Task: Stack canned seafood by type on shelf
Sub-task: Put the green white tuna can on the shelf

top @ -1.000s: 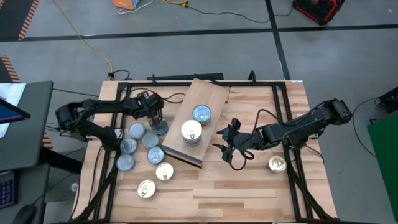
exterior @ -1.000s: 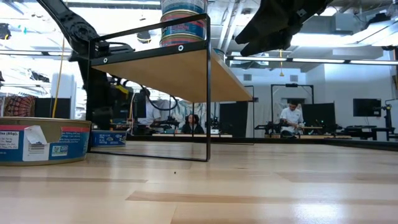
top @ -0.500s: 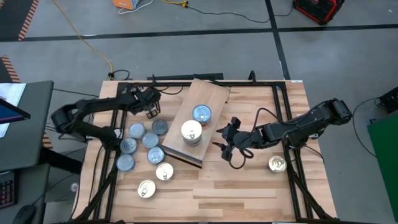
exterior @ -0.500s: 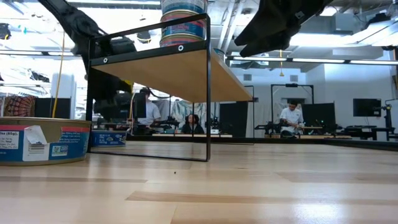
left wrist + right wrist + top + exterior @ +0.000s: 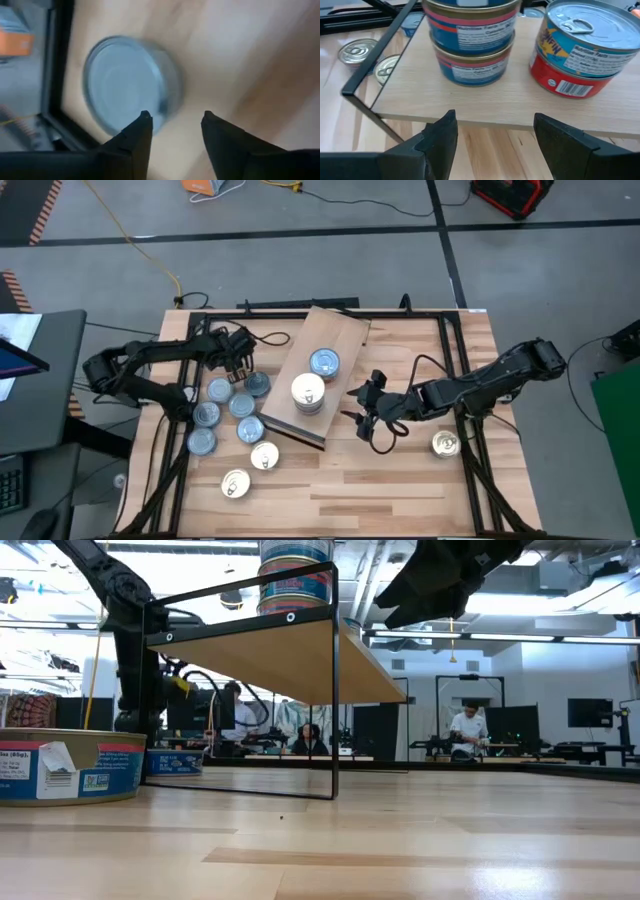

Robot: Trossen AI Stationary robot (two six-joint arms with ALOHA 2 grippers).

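Seafood cans (image 5: 324, 366) on shelf (image 5: 330, 335)

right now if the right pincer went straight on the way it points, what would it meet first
Probably the front edge of the shelf; the right pincer is open and aimed at it, with the can stacks beyond. Depth is unclear.

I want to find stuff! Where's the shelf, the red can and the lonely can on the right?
shelf (image 5: 338, 335): high view, bare wood near its far end.
red can (image 5: 570, 75): right wrist view, its red side label.
lonely can (image 5: 446, 444): high view, its lid.
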